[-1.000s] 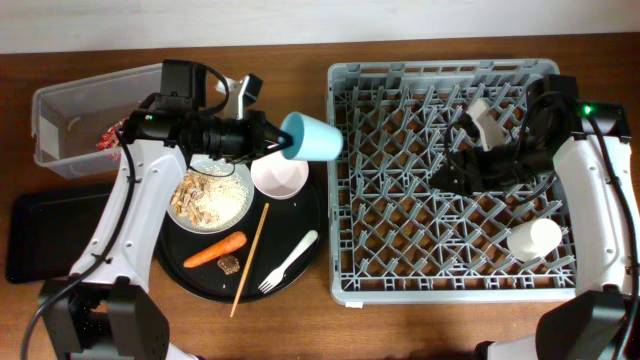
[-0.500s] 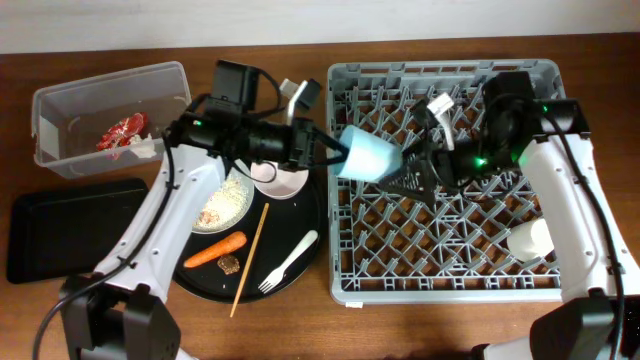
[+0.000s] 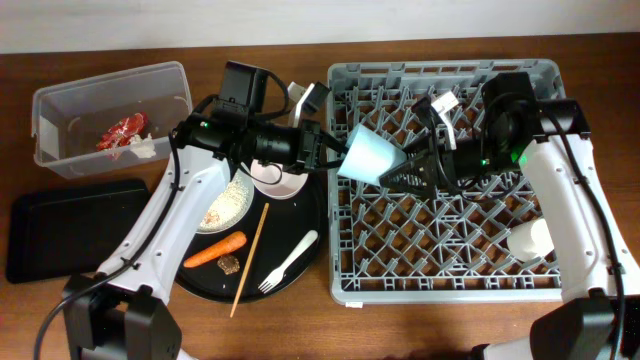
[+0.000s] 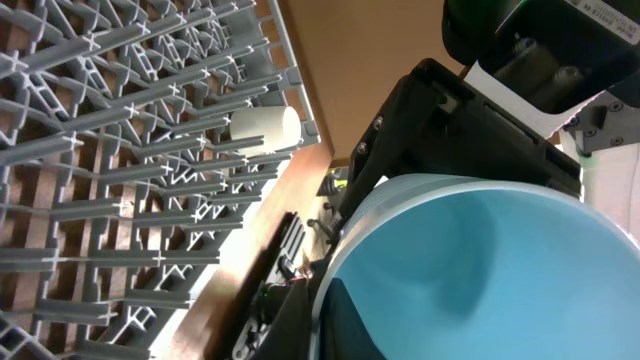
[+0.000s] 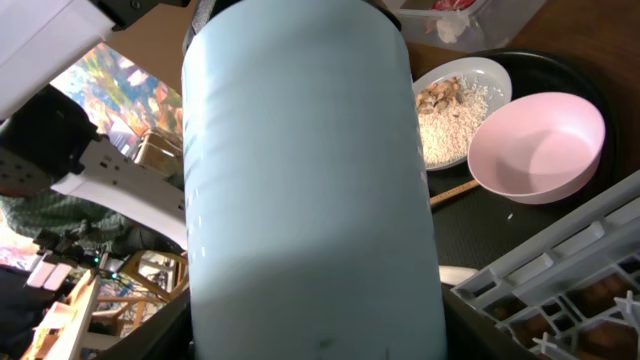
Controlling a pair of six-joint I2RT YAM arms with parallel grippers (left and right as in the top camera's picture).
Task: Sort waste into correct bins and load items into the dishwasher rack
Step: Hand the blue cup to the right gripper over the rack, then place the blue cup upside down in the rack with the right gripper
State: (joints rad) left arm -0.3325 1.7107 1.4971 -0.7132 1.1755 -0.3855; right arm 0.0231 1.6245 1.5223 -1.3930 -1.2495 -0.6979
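Observation:
My left gripper (image 3: 335,158) is shut on the rim of the light blue cup (image 3: 372,155) and holds it sideways over the left edge of the grey dishwasher rack (image 3: 440,295). One finger sits inside the cup (image 4: 480,270) in the left wrist view. My right gripper (image 3: 405,170) is open, with a finger on each side of the cup's base (image 5: 310,180). The small white cup (image 3: 530,238) lies in the rack at the right. The white plate (image 3: 225,205) with rice, the pink bowl (image 3: 280,182), the carrot (image 3: 215,250), the brown chunk (image 3: 228,264) and the white fork (image 3: 288,262) are on the round tray.
The clear tub (image 3: 60,100) at the back left holds the red wrapper (image 3: 122,132). The shallow black tray (image 3: 60,230) lies at the front left. A wooden chopstick (image 3: 250,258) lies across the round black tray (image 3: 305,235).
My left arm carried the blue cup right, from above the bowl to over the rack's left edge. My right arm swung left and brought its fingers around the cup's base.

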